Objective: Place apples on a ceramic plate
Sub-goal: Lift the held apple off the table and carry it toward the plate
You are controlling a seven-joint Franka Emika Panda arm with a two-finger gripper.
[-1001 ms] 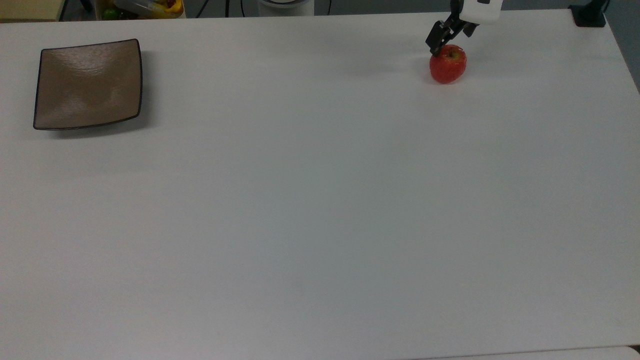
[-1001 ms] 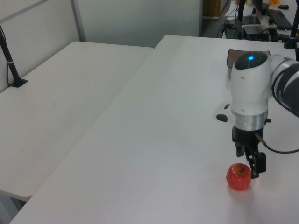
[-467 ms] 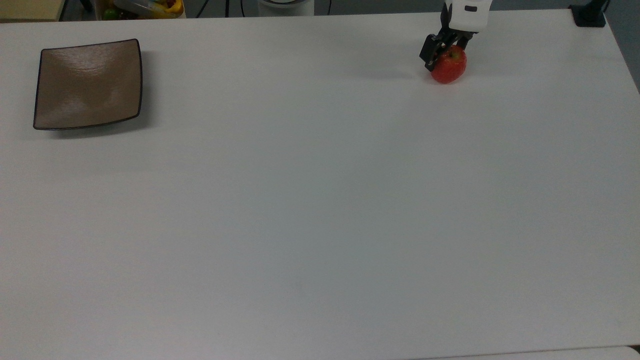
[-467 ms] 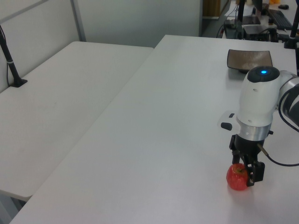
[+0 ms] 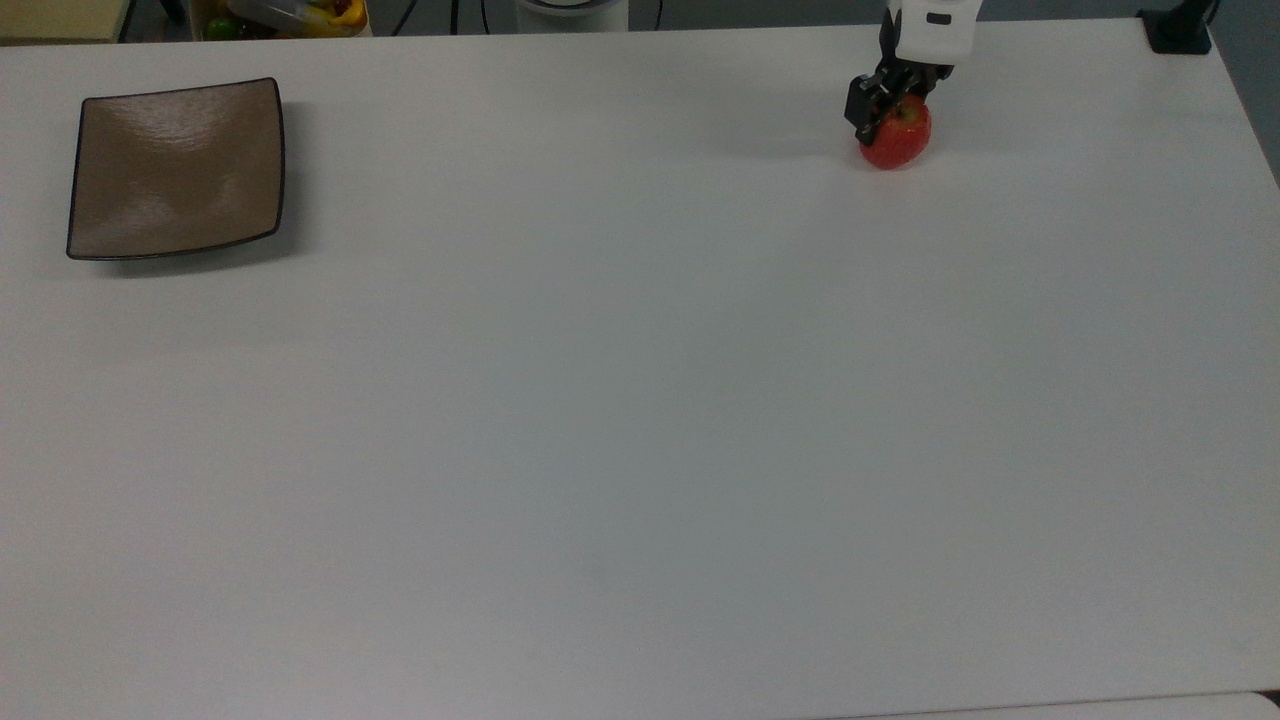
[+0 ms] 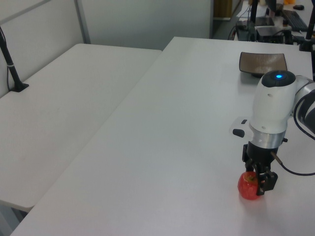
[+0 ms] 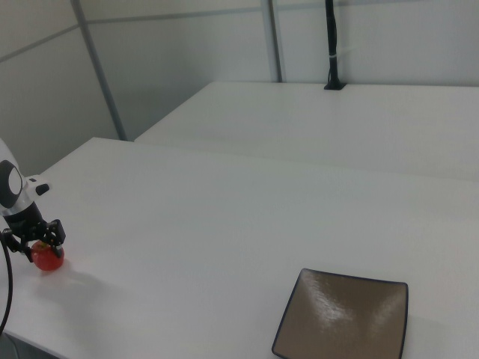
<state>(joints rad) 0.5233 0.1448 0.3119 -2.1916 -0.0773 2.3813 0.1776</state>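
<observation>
At far edge of bench (image 5: 640, 400), top view's upper right: apple (image 5: 897, 138), resting on surface. Gripper (image 5: 888, 100) set down over stem end; jaws straddling fruit, apparently closing on its upper flanks, firm pinch not confirmed. For a sound grasp: seat lower past widest part, centre on stem, squeeze before lifting, guard against rolling. Plate (image 5: 176, 167) well apart, top view's upper left, bare. Carry pending; estimated at grasp stage only.
</observation>
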